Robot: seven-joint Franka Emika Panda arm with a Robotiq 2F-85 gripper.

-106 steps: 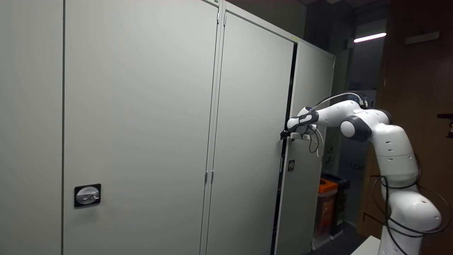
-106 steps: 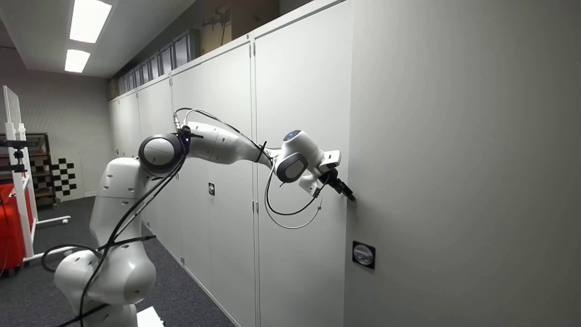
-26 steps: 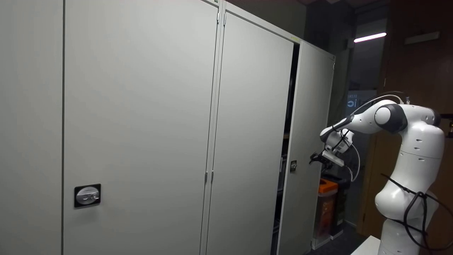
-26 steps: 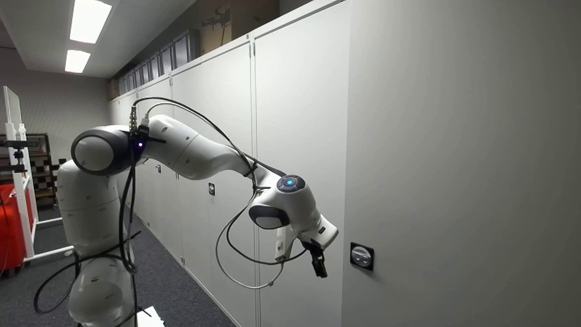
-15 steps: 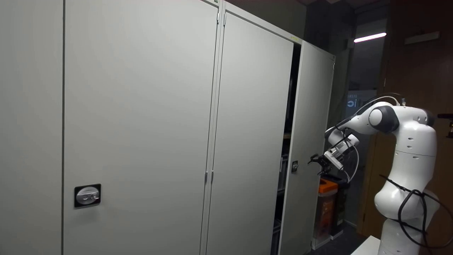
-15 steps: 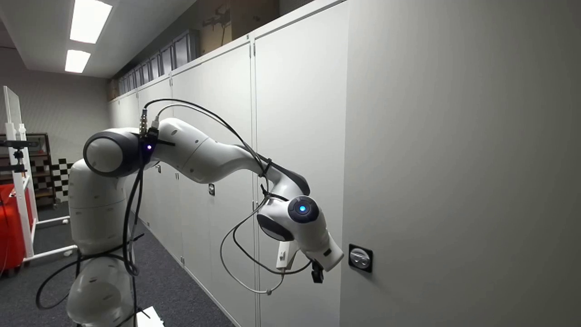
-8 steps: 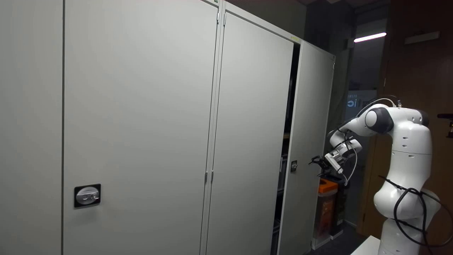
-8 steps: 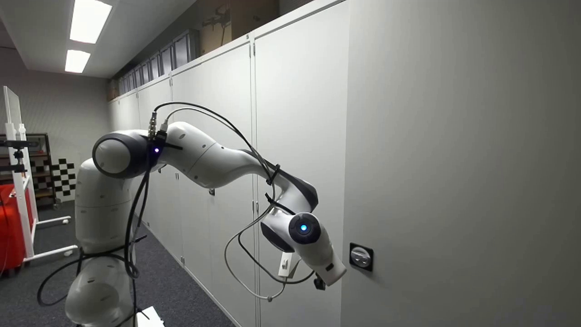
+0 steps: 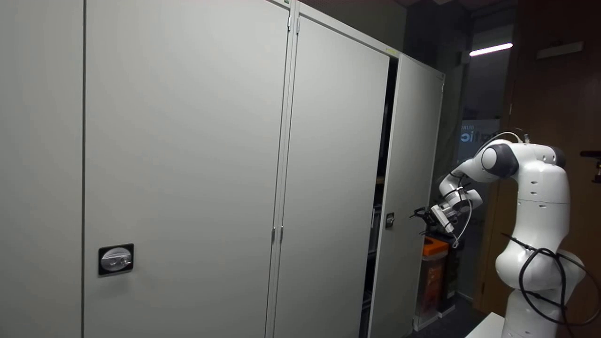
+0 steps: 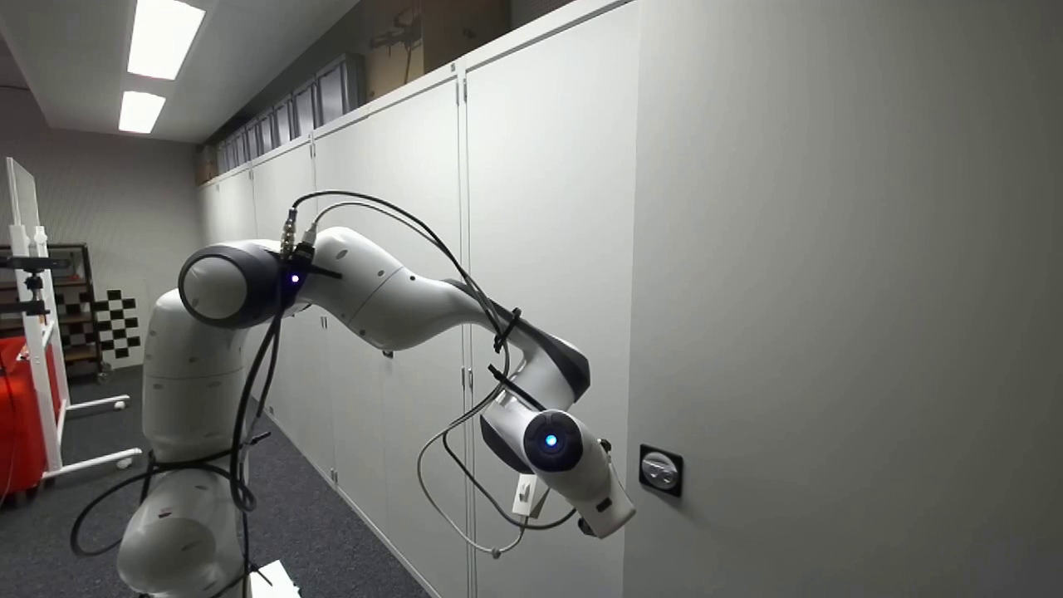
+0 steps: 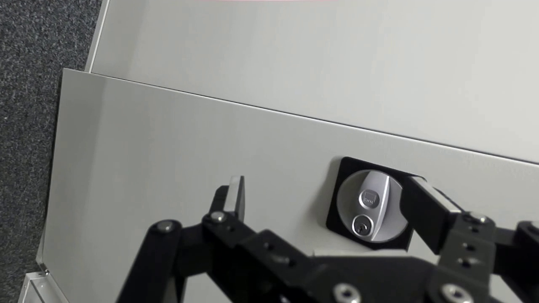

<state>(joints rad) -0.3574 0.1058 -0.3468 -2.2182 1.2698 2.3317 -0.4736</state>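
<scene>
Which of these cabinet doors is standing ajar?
The cabinet door at the far right in both exterior views, nearest the open gripper: a dark gap shows along its free edge, while the other doors look shut.

- Claw [image 11: 330,187]: black, with pale grey pads [image 11: 232,194] and silver screws [image 11: 346,292].
- Cabinet door [image 11: 189,168]: even light grey.
- Lock handle [image 11: 381,206]: silver, on a black plate [image 11: 347,166].
- Arm [image 10: 390,307]: white, with dark grey joint covers [image 10: 259,286] and a glowing blue light [image 10: 551,441].
- Cables [image 10: 239,432]: black and pale grey.
- Carpet [image 11: 33,139]: dark blue-grey, flecked with lighter specks.
- Checkered board [image 10: 116,324]: black and white squares.
- Bin lid [image 9: 435,246]: bright orange.
- Container [image 10: 18,423]: vivid red.
- Wall panel [image 9: 554,117]: reddish brown.
- Storage boxes [image 10: 330,91]: bluish grey.
</scene>
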